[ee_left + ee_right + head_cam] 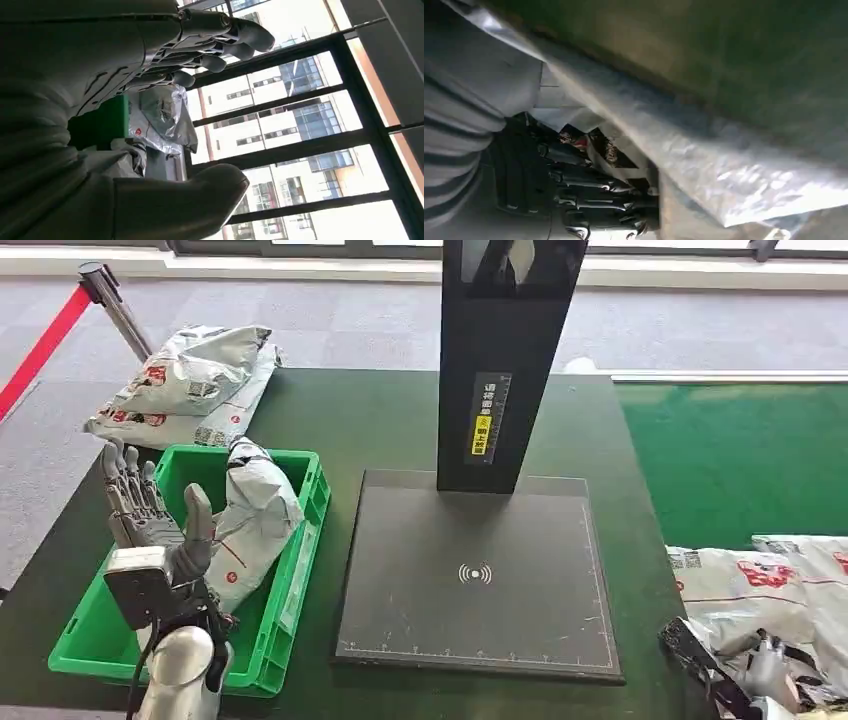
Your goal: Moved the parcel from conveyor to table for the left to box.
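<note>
My left hand is raised over the near left corner of the green box, fingers spread and holding nothing; its fingers stand apart from the thumb in the left wrist view. A silver parcel leans upright inside the box. At the bottom right, my right hand is sunk among the silver parcels on the green conveyor. Its dark fingers lie against a crumpled parcel, which covers much of them. Whether the hand grips it is unclear.
A black scan plate with a black post stands mid-table. A pile of silver parcels lies at the table's far left corner. A barrier post with red tape stands on the floor beyond.
</note>
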### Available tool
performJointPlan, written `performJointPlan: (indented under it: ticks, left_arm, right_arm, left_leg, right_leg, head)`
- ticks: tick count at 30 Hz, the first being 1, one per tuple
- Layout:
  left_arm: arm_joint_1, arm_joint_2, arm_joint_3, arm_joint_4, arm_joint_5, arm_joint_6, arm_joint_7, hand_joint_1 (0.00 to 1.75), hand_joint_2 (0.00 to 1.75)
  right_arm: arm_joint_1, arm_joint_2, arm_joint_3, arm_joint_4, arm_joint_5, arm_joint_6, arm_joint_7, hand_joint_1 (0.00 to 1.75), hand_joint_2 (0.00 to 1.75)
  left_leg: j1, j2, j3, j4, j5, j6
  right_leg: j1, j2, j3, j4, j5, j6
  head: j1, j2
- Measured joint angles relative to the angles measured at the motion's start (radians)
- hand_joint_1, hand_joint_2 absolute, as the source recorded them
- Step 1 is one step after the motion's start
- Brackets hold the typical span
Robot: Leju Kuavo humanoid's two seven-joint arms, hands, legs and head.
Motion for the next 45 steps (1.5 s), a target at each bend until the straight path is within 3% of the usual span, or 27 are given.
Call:
performJointPlan:
  ticks: [8,10,16,19,21,26,29,33,36,38,45]
  left_arm:
    - [0.0,0.002,0.0,0.0,-0.003,-0.009,0.003,0.0,1.75]
    - [0.001,0.002,0.0,0.0,-0.006,-0.009,0.003,0.0,1.75]
    - [0.045,0.0,0.0,-0.039,-0.017,-0.019,-0.01,0.0,1.75]
    - [0.067,-0.005,0.002,-0.058,-0.021,-0.022,-0.019,0.0,1.75]
    - [0.075,-0.006,0.002,-0.066,-0.022,-0.023,-0.021,0.0,1.75]
    - [0.085,-0.011,0.002,-0.076,-0.025,-0.023,-0.024,0.0,1.75]
    - [0.087,-0.012,0.003,-0.08,-0.027,-0.021,-0.028,0.0,1.75]
    - [0.086,-0.012,0.003,-0.079,-0.027,-0.018,-0.03,0.0,1.75]
    - [0.075,-0.012,0.003,-0.067,-0.019,-0.017,-0.03,0.0,1.75]
    - [0.063,-0.012,0.003,-0.054,-0.013,-0.015,-0.031,0.0,1.75]
    - [0.03,-0.015,-0.009,-0.014,-0.006,-0.018,-0.038,0.0,1.75]
  right_arm:
    - [0.02,0.006,0.05,-0.047,-0.016,0.021,-0.034,1.75,1.75]
    - [0.027,0.008,0.063,-0.064,-0.026,0.02,-0.052,1.75,1.75]
    - [0.068,0.034,0.18,-0.227,-0.089,-0.126,-0.119,1.75,1.75]
    - [0.092,0.055,0.234,-0.321,-0.108,-0.219,-0.14,1.75,1.75]
    - [0.094,0.062,0.261,-0.369,-0.113,-0.229,-0.145,1.75,1.75]
    - [0.102,0.074,0.301,-0.43,-0.121,-0.238,-0.153,1.75,1.75]
    - [0.109,0.09,0.307,-0.47,-0.157,-0.384,-0.213,1.75,1.75]
    - [0.111,0.125,0.307,-0.61,-0.339,-0.519,-0.314,1.75,1.75]
    - [0.129,0.155,0.307,-0.72,-0.761,-0.464,-0.511,1.75,1.75]
    - [0.139,0.178,0.307,-0.788,-0.947,-0.437,-0.61,1.75,1.75]
    - [0.102,0.223,0.322,-0.85,-1.07,-0.356,-0.699,1.75,1.75]
  left_leg:
    - [0.006,0.008,0.003,0.0,-0.002,-0.004]
    - [0.008,0.011,-0.004,-0.001,-0.004,-0.006]
    - [0.012,0.024,0.002,-0.005,-0.008,-0.012]
    - [0.012,0.018,0.002,-0.007,-0.006,-0.014]
    - [0.012,0.015,0.009,-0.007,-0.004,-0.016]
    - [0.01,0.007,0.007,-0.006,-0.004,-0.017]
    - [0.007,0.003,0.006,-0.005,-0.003,-0.014]
    - [0.006,0.002,0.006,-0.005,-0.003,-0.014]
    - [0.005,0.001,0.005,-0.004,-0.003,-0.014]
    - [0.005,0.001,0.005,-0.004,-0.003,-0.014]
    - [0.005,0.001,0.005,-0.004,-0.003,-0.012]
  right_leg:
    - [0.003,0.009,0.0,0.0,0.001,-0.003]
    - [0.005,0.012,0.0,0.001,0.001,-0.004]
    - [0.007,0.026,-0.002,0.003,-0.001,-0.012]
    - [0.007,0.02,-0.002,0.004,-0.003,-0.015]
    - [0.007,0.017,-0.003,0.005,-0.003,-0.015]
    - [0.007,0.009,-0.001,0.005,-0.004,-0.016]
    - [0.006,0.003,-0.001,0.005,-0.004,-0.016]
    - [0.006,0.002,0.0,0.004,-0.004,-0.015]
    - [0.005,0.0,0.0,0.003,-0.004,-0.015]
    - [0.004,0.0,0.001,0.003,-0.004,-0.015]
    - [0.004,0.0,0.001,0.004,-0.004,-0.014]
  head:
    - [0.0,0.0]
    - [0.0,0.0]
    - [0.0,0.0]
    - [0.0,0.0]
    - [0.0,0.0]
    - [0.0,0.0]
    - [0.0,0.0]
    - [0.0,0.0]
    - [0.0,0.0]
    - [0.0,0.0]
    - [0.0,0.0]
